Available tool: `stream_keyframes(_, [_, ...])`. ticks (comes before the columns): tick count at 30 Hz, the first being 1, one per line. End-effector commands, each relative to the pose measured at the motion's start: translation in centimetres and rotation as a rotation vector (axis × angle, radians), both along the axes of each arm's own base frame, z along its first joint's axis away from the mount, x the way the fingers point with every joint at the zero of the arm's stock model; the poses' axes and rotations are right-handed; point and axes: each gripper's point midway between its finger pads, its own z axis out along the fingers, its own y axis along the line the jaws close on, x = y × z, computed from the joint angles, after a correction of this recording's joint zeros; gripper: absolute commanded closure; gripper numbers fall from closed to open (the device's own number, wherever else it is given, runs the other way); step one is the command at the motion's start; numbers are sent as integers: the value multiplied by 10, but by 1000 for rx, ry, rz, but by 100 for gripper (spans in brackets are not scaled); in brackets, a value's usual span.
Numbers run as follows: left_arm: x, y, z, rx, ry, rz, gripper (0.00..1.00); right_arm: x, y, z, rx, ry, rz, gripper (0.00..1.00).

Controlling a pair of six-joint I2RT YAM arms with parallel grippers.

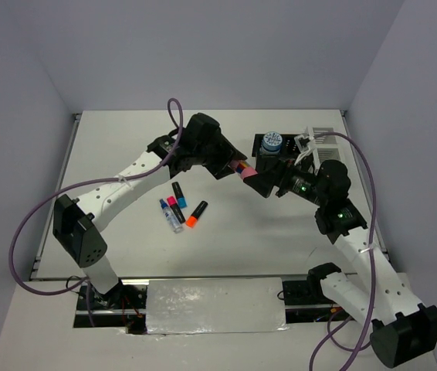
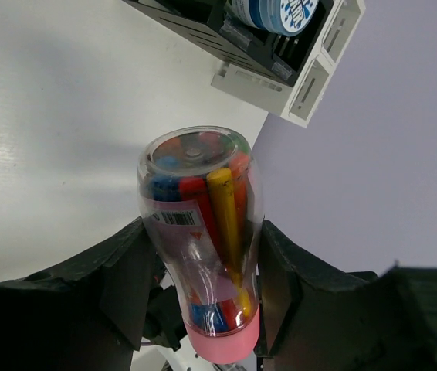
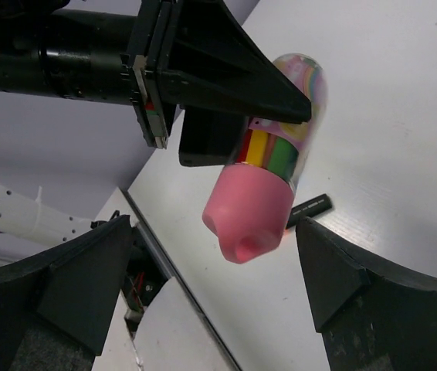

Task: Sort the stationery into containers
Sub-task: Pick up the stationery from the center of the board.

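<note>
Two grippers on one pink tube (image 2: 201, 255), mid-frame.
My left gripper (image 2: 203, 267) is clamped on its clear body; my right gripper (image 3: 215, 282) gapes wide around the pink cap, not touching. Loose markers (image 1: 178, 209) lie lower left. My right arm hides much of the black organiser (image 1: 260, 144); the left wrist view crops the blue jar at top.

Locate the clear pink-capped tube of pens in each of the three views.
Top external: the tube sits just right of centre, above the table.
Left wrist: the tube fills mid-frame, pink cap at the bottom edge.
Right wrist: the tube is central and tilted, pink cap nearest the camera.
Shared landmark: the left gripper, clamped on it, shows in all three views.
</note>
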Motion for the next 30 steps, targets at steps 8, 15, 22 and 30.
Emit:
stream_keyframes(8, [0, -11, 45, -117, -82, -25, 100, 19, 17, 12, -24, -36, -46, 8])
stream_keyframes(15, [-3, -11, 43, -119, -75, -33, 100, 36, 12, 22, -20, -48, -172, 28])
stream_keyframes(22, [-8, -6, 39, -110, -67, -33, 100, 47, 18, 16, -16, -28, -198, 52])
stream_keyframes(30, [2, 1, 51, -96, -117, -24, 81, 40, 30, 6, -23, -7, -142, 100])
